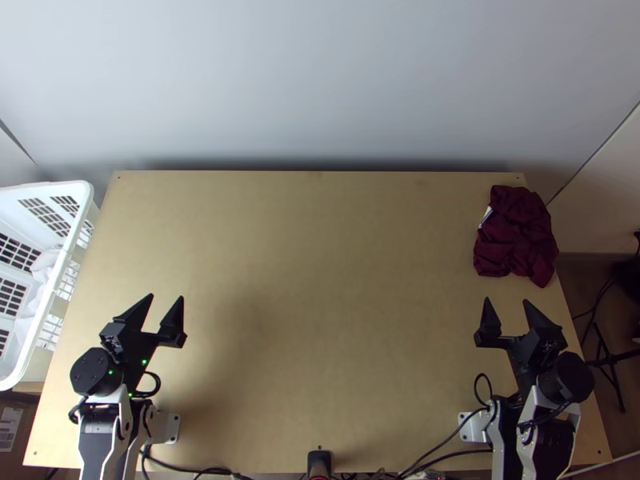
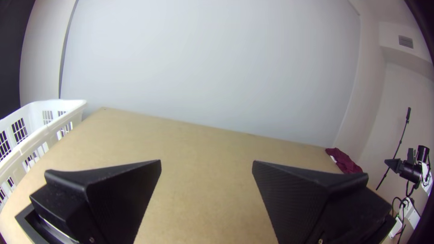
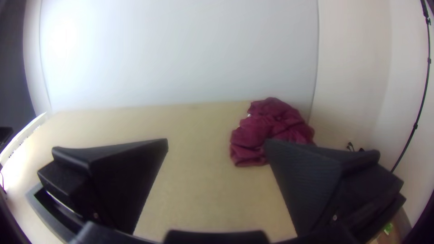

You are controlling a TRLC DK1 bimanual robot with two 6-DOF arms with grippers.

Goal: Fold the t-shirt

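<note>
In the top view the dark red t-shirt (image 1: 516, 236) lies bunched in a heap at the table's far right corner, a small white tag at its left edge. My right gripper (image 1: 506, 302) stands open a little nearer than the heap, apart from it. My left gripper (image 1: 166, 298) is open over the table's left side, far from the cloth. Both wrist views have the shirt too: small beyond the left gripper (image 2: 207, 163) as a red patch (image 2: 344, 160), and larger past the right gripper (image 3: 216, 142) as a crumpled pile (image 3: 266, 129), partly behind one finger.
A white slatted basket (image 1: 60, 272) with pale cloth inside stands along the left edge of the wooden table (image 1: 320, 320). Cables (image 1: 448, 438) and a small black device (image 1: 319, 464) lie at the near edge. A stand (image 1: 610, 372) is off the right side.
</note>
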